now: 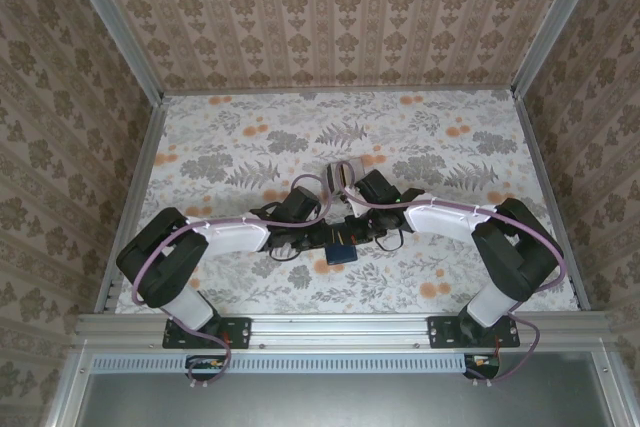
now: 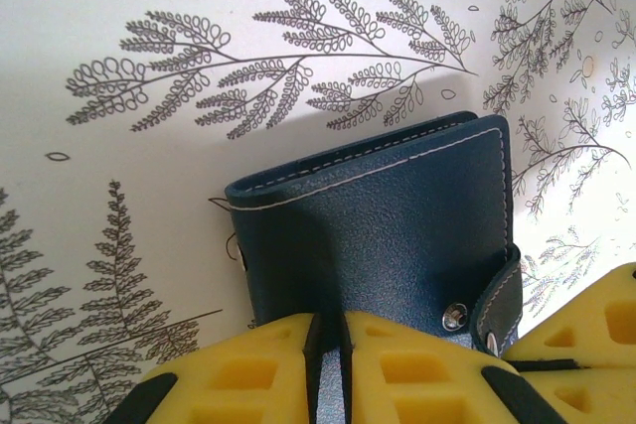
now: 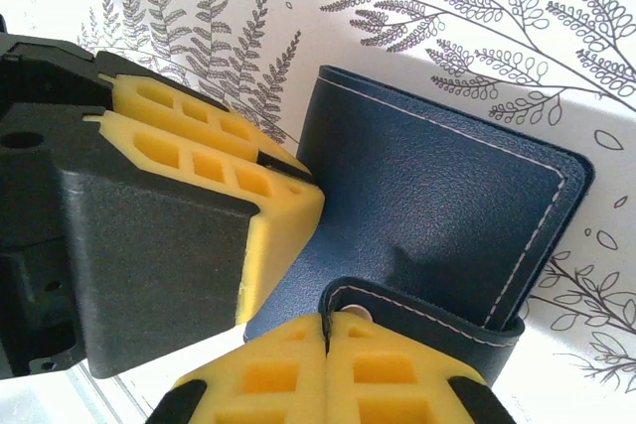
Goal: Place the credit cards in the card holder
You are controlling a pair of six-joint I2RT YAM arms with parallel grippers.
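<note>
While both arms fold inward over the fern-printed desk (image 1: 240, 147), the left arm (image 1: 215, 237) and right arm (image 1: 450, 217) meet wrist to wrist near its middle, close to the near edge. Between them lies the blue card holder (image 2: 397, 235), closed, flat on the desk, its white stitching outlining the cover. Just beyond the wrists sits a small pale block (image 1: 342, 171); I take it for the credit cards, though it is too small to be sure, and none is in the holder yet.

The left pincer (image 2: 331, 330) is drawn narrow, its yellow pads pinching the far edge of the holder with only a sliver of blue leather between them. The right pincer (image 3: 326, 337) is closed tight on the strap (image 3: 427, 320) that wraps round the holder's open side. The two pincers stand just beside each other, nearly touching.

The step in hand looks like unfastening the holder. To do it well, the left pincer should act as an anchor, pressing the cover down so the whole thing does not lift. The right should peel the strap away from the snap stud (image 2: 454, 317) in a short arc, outward from the cover, not straight up. Pulling gently matters: a jerk could tear the thin edge out of the left pads or drag the holder into the neighbouring fingers.
</note>
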